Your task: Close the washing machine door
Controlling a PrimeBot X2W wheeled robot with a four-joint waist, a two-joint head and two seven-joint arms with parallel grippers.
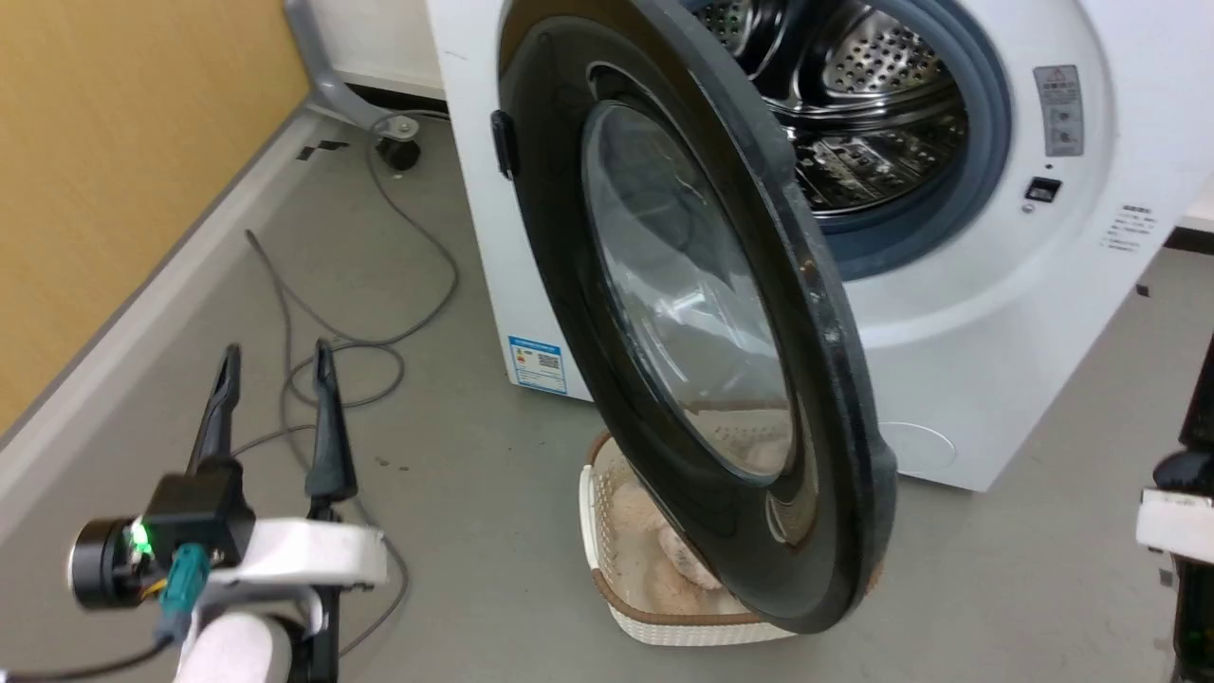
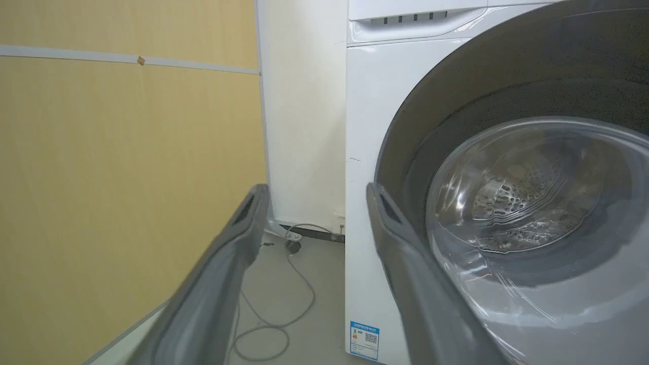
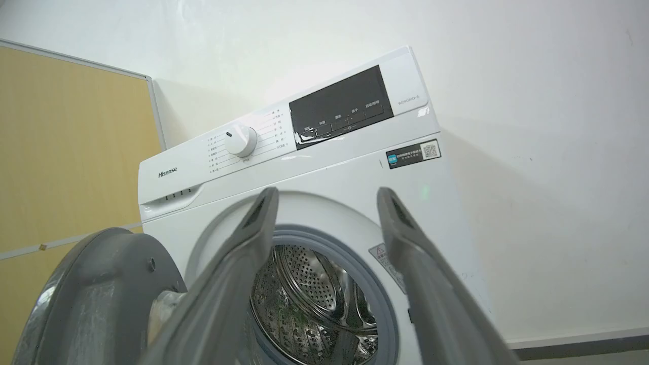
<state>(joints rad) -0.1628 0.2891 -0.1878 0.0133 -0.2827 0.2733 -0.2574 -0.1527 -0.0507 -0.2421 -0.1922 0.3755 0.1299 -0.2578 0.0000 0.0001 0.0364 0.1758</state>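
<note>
The left claw (image 1: 277, 379), fingers spread and empty, sat between eight and nine o'clock in the head view. The door (image 1: 683, 313) stood swung out from the washing machine (image 1: 948, 379) at the claw's two o'clock, with its broad face turned toward that claw, so this arm seemed better placed. The right claw (image 3: 328, 195) was spread too.

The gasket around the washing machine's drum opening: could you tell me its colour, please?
Blue-grey; the gasket shows best in the head view.
</note>
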